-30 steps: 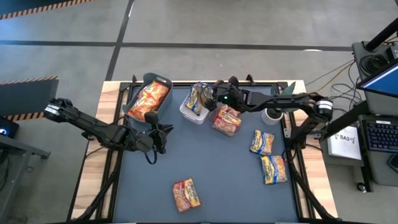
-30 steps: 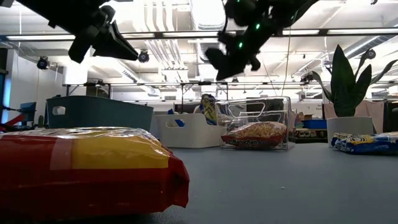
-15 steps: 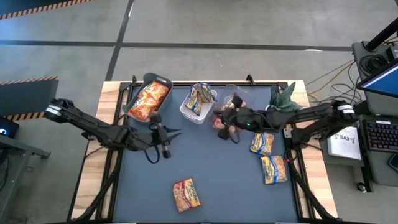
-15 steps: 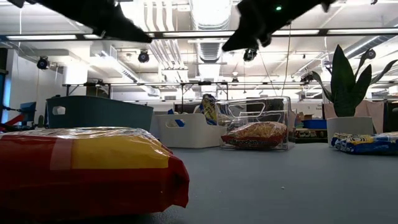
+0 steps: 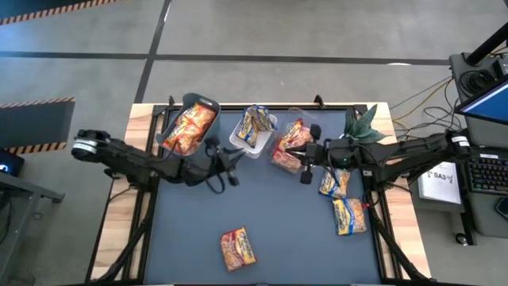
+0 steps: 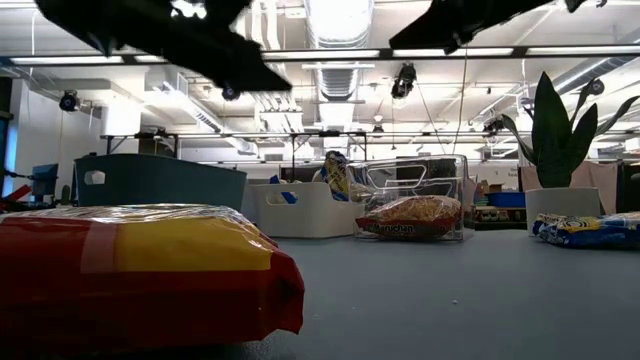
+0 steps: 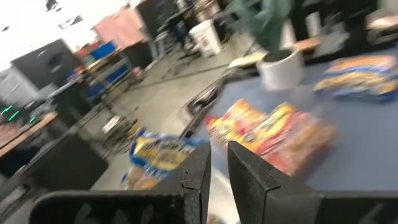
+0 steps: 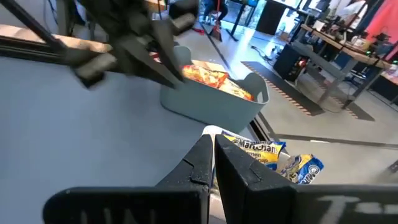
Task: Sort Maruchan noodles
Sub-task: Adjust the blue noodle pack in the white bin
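Noodle packets lay scattered: one orange [image 5: 238, 247] at the frame's lower centre, two blue-and-yellow [image 5: 343, 199] at right, others in the grey-green bin [image 5: 208, 106], white bin [image 5: 238, 143] and clear bin [image 5: 300, 116] along the top. Both grippers hovered mid-frame (nothing held): left gripper [image 5: 231, 164] nearly pressed together, right gripper [image 5: 305, 164] fully closed.

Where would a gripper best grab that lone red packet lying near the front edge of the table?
Probably from straight above, pinching across its shorter width near the middle. The red packet lies flat on the table, slightly askew, with bare surface all round, so fingers could drop either side. From the side it shows only a low, puffy edge.
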Controlling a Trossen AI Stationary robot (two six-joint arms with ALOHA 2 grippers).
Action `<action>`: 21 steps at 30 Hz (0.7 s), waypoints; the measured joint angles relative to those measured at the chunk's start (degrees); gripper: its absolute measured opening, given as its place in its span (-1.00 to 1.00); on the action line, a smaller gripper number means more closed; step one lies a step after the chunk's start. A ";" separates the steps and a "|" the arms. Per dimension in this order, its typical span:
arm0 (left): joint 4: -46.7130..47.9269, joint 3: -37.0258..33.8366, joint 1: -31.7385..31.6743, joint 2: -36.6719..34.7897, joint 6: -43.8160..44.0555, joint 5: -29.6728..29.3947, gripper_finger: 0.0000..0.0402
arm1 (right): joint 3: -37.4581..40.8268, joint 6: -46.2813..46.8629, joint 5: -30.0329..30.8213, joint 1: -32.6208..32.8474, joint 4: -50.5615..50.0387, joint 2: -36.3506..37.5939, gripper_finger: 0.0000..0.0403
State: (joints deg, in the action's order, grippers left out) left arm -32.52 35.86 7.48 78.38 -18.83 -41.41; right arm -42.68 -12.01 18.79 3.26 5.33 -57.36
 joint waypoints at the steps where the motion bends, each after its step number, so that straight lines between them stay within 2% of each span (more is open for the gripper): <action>1: -0.56 0.00 -1.52 0.84 0.38 0.00 -0.81 | 0.05 0.00 0.02 0.21 -1.14 0.73 -0.96; 5: -3.54 0.01 -7.31 3.91 5.09 0.61 -0.81 | 0.66 0.87 0.05 0.35 -4.76 3.02 -0.96; 9: -4.07 2.55 -12.58 6.88 10.15 5.59 -0.81 | 1.44 0.88 0.18 0.36 -5.45 4.80 -0.96; 12: -0.89 5.90 -15.45 9.23 10.96 7.92 -0.81 | 2.26 0.64 0.19 0.36 -5.67 5.53 -0.96; 16: 8.43 10.30 -18.41 12.66 10.86 7.94 -0.81 | 2.54 -0.02 0.22 0.35 -7.14 6.13 -0.96; 21: 30.72 18.22 -19.86 15.95 14.79 8.13 -0.81 | 2.54 -0.10 0.26 0.35 -8.60 6.65 -0.96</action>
State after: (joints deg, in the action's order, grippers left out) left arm -1.80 54.08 -12.38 94.34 -4.04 -33.28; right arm -40.14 -12.12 19.05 3.62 -3.28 -50.71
